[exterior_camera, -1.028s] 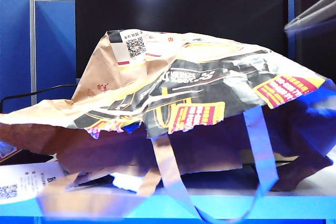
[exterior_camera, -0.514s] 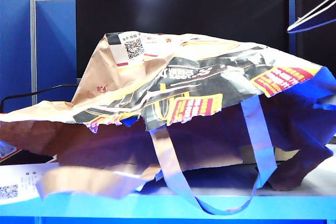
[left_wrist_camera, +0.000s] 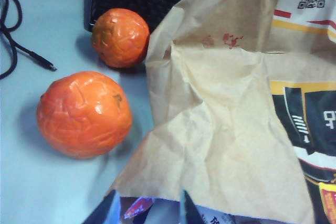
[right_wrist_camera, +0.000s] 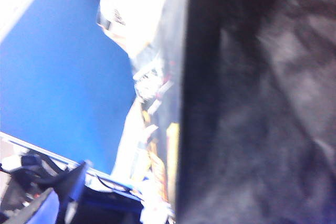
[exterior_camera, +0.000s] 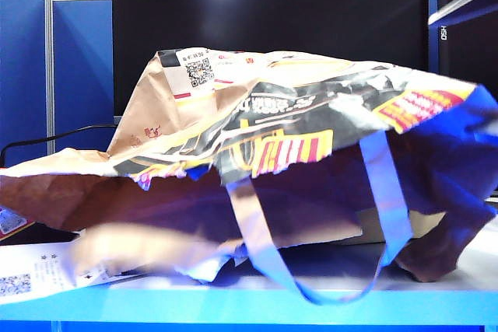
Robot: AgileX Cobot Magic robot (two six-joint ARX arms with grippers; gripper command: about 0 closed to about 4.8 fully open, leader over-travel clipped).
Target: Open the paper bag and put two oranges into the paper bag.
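My left gripper [left_wrist_camera: 149, 211] is open at the bag [exterior_camera: 296, 138] edge; the right gripper, jaws spread wide, presses against its inside wall. Beside the bag lie both oranges [left_wrist_camera: 84, 114], one nearer and one [left_wrist_camera: 120, 36] beyond it. Pull harder and I judge the paper tears.

Paper bag [exterior_camera: 257, 138]: brown kraft, with black, yellow and red print across its upper panel, a white receipt [exterior_camera: 198, 68] bearing a black QR code near the top, and pale brown strap handles [exterior_camera: 261, 250] tinged blue in the exterior view. Two oranges [left_wrist_camera: 84, 114] [left_wrist_camera: 121, 36]: orange-red, skin veined with paler orange lines. Table [left_wrist_camera: 31, 192] pale blue-grey, a black cable [left_wrist_camera: 16, 40] on it; partition wall [exterior_camera: 78, 60] deep blue.
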